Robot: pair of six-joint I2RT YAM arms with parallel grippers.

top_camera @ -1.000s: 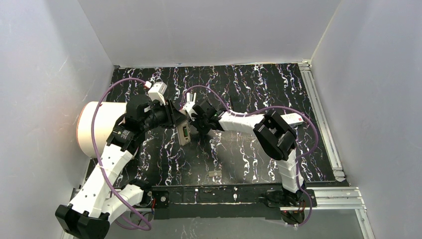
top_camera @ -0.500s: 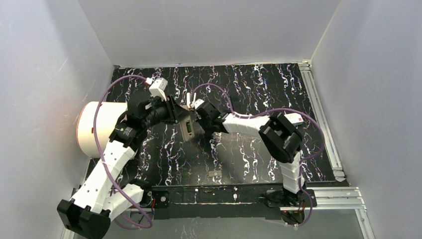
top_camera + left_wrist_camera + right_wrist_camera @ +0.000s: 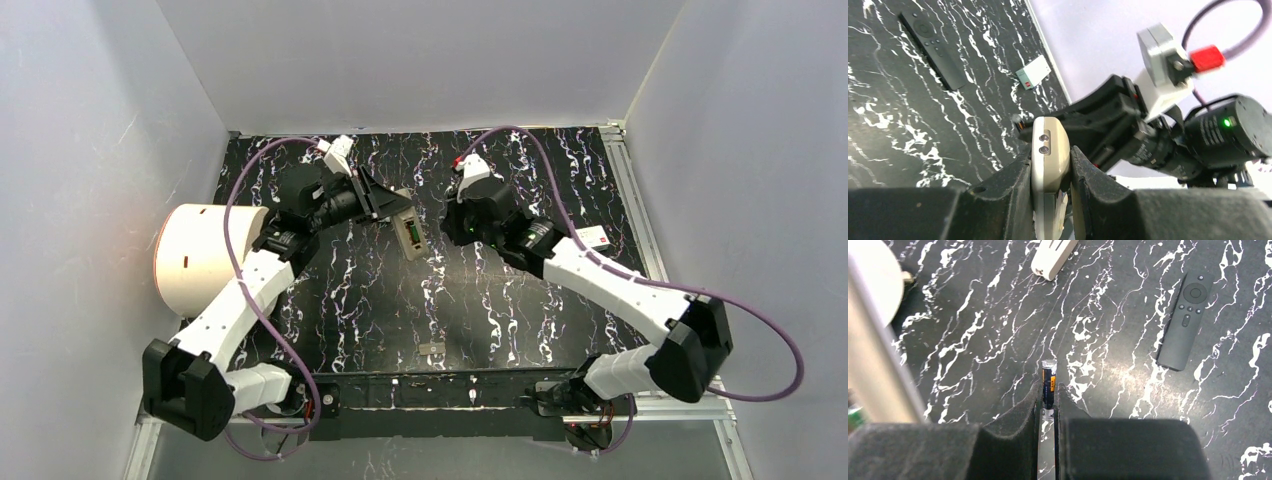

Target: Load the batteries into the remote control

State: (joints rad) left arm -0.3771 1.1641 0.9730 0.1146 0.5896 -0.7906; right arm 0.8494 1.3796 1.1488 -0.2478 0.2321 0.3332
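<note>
In the top view, the left arm (image 3: 250, 290) reached toward 2 o'clock. Its jaws were clamped on the beige remote (image 3: 410, 235), which was held above the worktop (image 3: 520, 320) near its centre. The remote's back was turned up, probably to present the bay to the other arm. A green patch showed there, but I could not tell whether it was a cell. The right arm (image 3: 610, 285) came in from 4 o'clock, with its jaws near the remote at the remote's 3 o'clock and not touching it. A white drum (image 3: 200, 260) stood at 9 o'clock. A small grey piece (image 3: 432, 349), possibly the bay cover, lay at 6 o'clock.

In the left wrist view, the left jaws pinched the remote (image 3: 1049, 145) by its broad faces, which left its narrow sides free. The right arm's wrist (image 3: 1158, 135) loomed at 3 o'clock. On the worktop beyond lay a black remote (image 3: 933, 47) at 11 o'clock and a small white box (image 3: 1033, 72) at 12.

In the right wrist view, the right jaws were closed on a black battery (image 3: 1049, 377) with an orange band. It lay along the jaws with its tip poking past them, likely so that this end could enter the bay first. The black remote (image 3: 1185, 320) lay at 2 o'clock and a pale item (image 3: 1053, 255) at 12.
</note>
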